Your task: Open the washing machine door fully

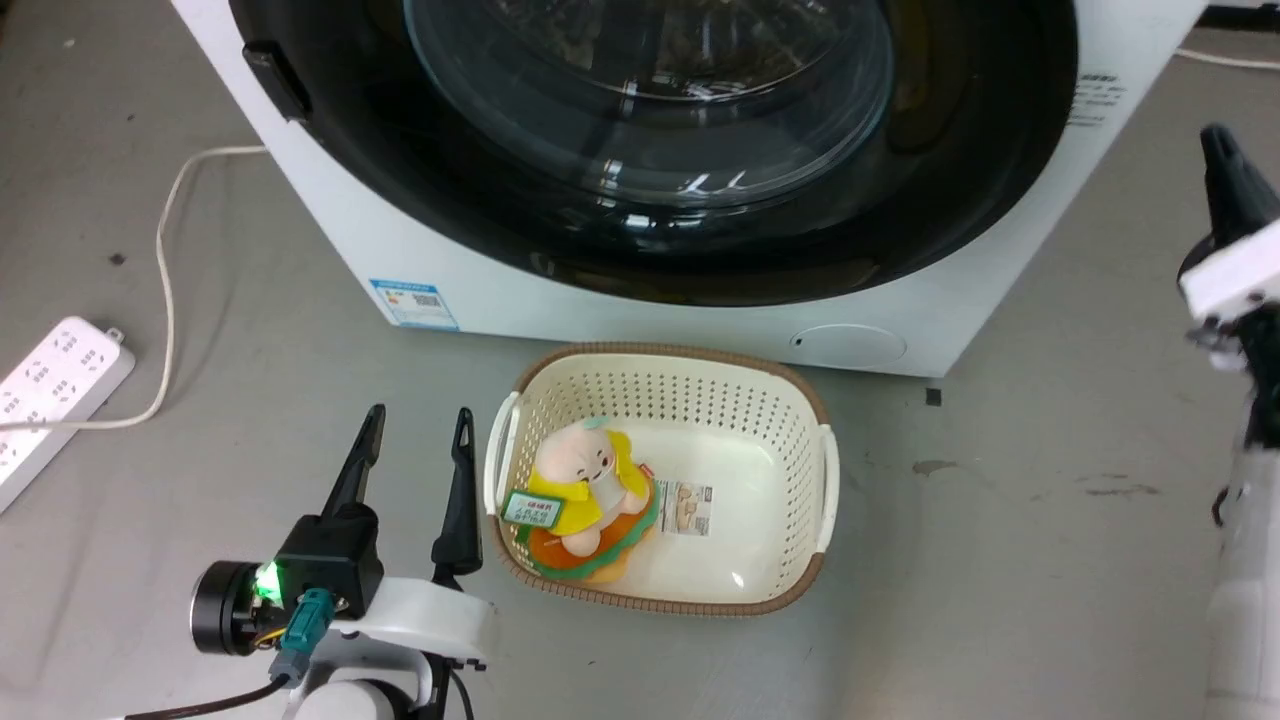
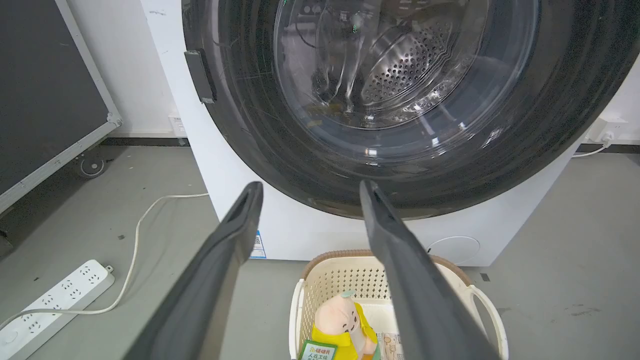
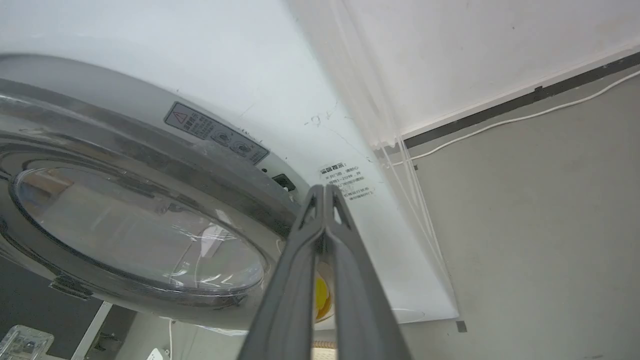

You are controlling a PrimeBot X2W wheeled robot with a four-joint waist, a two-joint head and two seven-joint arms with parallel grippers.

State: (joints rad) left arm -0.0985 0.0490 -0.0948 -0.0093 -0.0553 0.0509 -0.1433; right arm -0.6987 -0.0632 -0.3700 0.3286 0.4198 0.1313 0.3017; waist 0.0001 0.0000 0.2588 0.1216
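Observation:
The washing machine is a white box at the top of the head view. Its round glossy black door lies against the front, with the steel drum showing through the glass window. The small black handle tab sits on the door's left rim. My left gripper stands open and empty at the lower left, well short of the door and beside the basket; the left wrist view has it pointing at the door's lower rim. My right gripper is at the right edge, fingers shut with nothing between them, near the door's right rim.
A cream perforated basket holding a plush toy stands on the grey floor just in front of the washer. A white power strip and its cable lie at the left. A dark wheeled panel leans at the far left.

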